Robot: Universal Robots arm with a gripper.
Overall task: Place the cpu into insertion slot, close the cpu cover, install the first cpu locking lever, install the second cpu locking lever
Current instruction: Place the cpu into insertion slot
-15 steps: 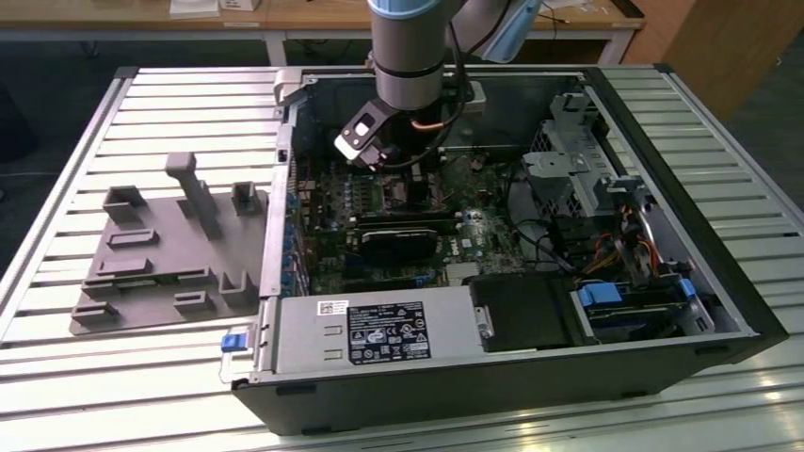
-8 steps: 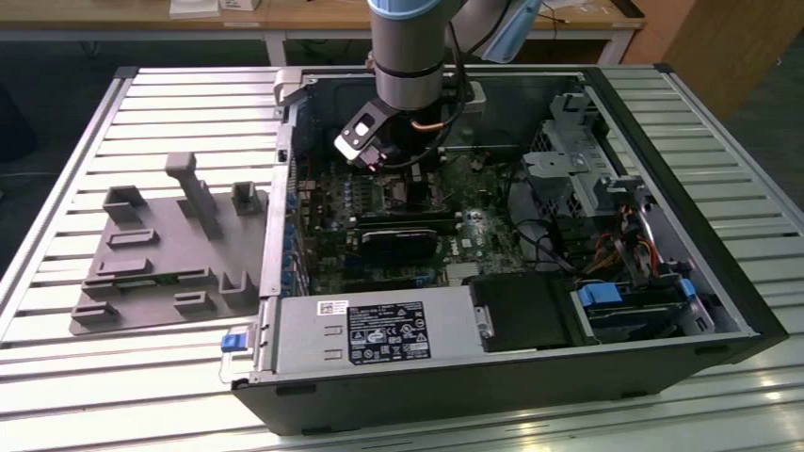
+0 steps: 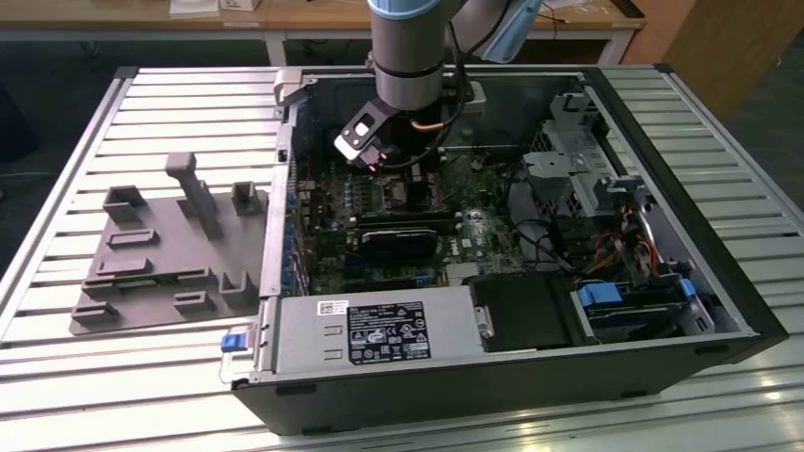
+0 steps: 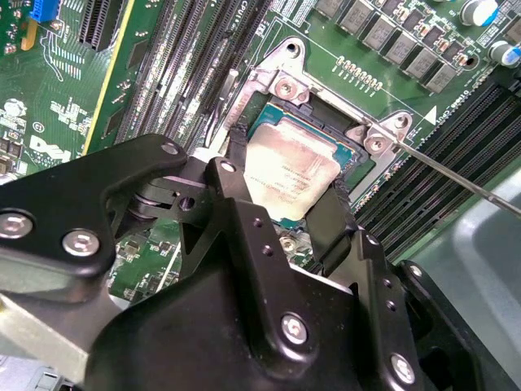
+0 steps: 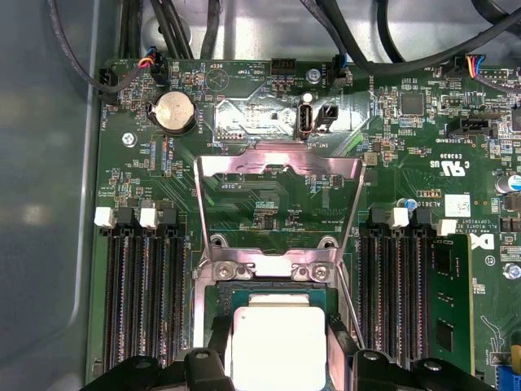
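While the arm (image 3: 409,56) is reaching down into the open case (image 3: 503,386), its wrist is covering the socket area in the exterior view.

In the second wrist view the gripper (image 4: 286,181) is standing over the socket. Its black fingers (image 4: 334,216) are pressing on two opposite edges of the cpu (image 4: 293,163), so the claw is clamped on it. The cpu is lying level inside the socket frame. Whether it is fully seated is hard to tell, since the fingers are hiding its side edges and the gripper body is cutting off its near part. A thin lever (image 4: 456,173) is running out from one socket corner and is being cut off at the picture's edge.

In the first wrist view the cover (image 5: 281,165) is standing swung open just beyond the socket, with the green board (image 5: 130,179) showing through its square opening. Black slots (image 5: 142,293) are flanking the socket on both sides, and a coin cell (image 5: 173,110) is sitting farther off, past the cover.

The case is lying on its side on a slatted metal table (image 3: 126,395). A grey moulded tray (image 3: 138,282) is resting on the table at the exterior view's left, just beside the case. Wooden desks (image 3: 314,14) are standing behind the table.
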